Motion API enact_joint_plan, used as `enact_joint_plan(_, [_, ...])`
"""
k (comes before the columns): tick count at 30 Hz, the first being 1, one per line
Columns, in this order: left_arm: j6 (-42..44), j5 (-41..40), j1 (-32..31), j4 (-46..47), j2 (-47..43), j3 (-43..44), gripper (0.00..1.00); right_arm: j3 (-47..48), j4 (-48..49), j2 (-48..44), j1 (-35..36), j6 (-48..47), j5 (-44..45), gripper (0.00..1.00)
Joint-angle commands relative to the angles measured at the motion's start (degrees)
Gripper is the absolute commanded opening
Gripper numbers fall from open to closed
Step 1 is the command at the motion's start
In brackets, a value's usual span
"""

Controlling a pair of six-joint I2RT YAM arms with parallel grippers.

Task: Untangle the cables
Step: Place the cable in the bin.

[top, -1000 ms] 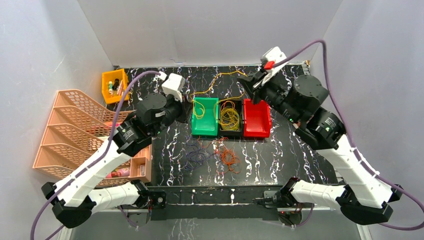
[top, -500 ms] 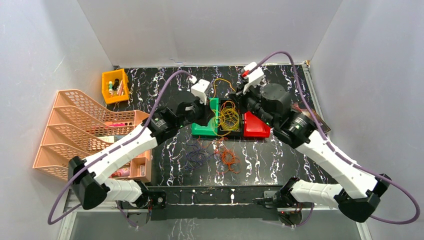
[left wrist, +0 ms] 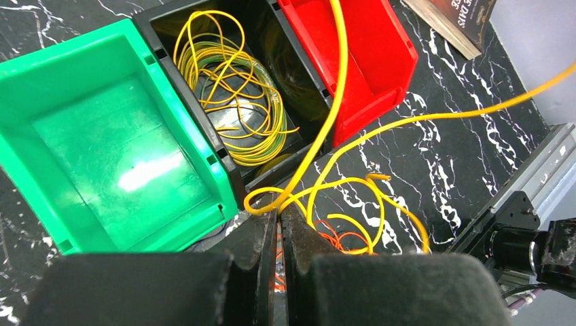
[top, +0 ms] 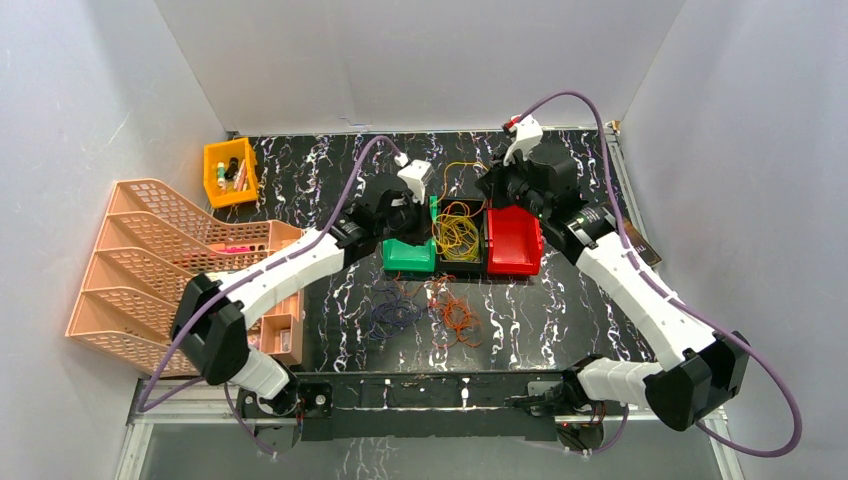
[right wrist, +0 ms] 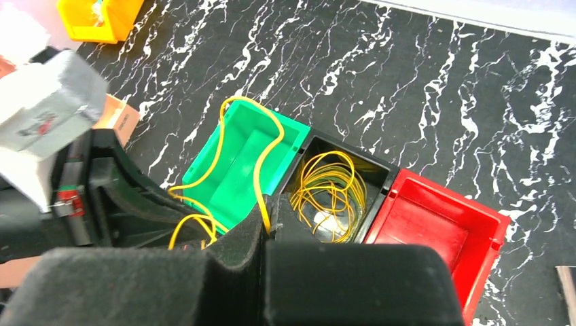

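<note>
A yellow cable is clamped by left claw and right claw above the black bin, likely for sorting

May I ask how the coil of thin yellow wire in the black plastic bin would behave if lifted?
Probably floppy: the thin yellow wire coil lies in loose, uneven loops. Likely light, given such thin strands. It may snag on the black plastic bin, since loops reach its walls.
</note>
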Motion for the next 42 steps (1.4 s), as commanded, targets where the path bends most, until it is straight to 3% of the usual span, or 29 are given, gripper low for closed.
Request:
enact_joint_plan(1, [-0.38, 4.46, 1.49, 3.56, 3.6, 2.73, 0.0, -1.59, 5.67, -0.94, -2.06, 2.87, -5.54, 0.0])
enact_joint_plan(13, [1.0, 7.6, 2.35, 5.71, 15.99, 10.77, 0.0, -10.77, 12.9, -3.08, -4.15, 0.39, 6.78, 0.0])
enact_joint_plan(27, [4.68, 4.91, 3.58, 6.12, 28.35, 17.97, 0.01, -19.49, 27.95, -0.32, -5.9, 2.07, 7.52, 0.0])
enact_joint_plan(34, [4.59, 4.18, 4.8, 5.51, 26.48, 18.5, 0.33, -20.18, 29.73, 2.51, -6.1, 1.64, 7.58, 0.0])
enact_joint_plan(42, [5.43, 3.43, 4.99, 3.82, 20.77, 18.09, 0.42, -20.21, 32.29, 6.7, -6.15, 2.23, 6.82, 0.0])
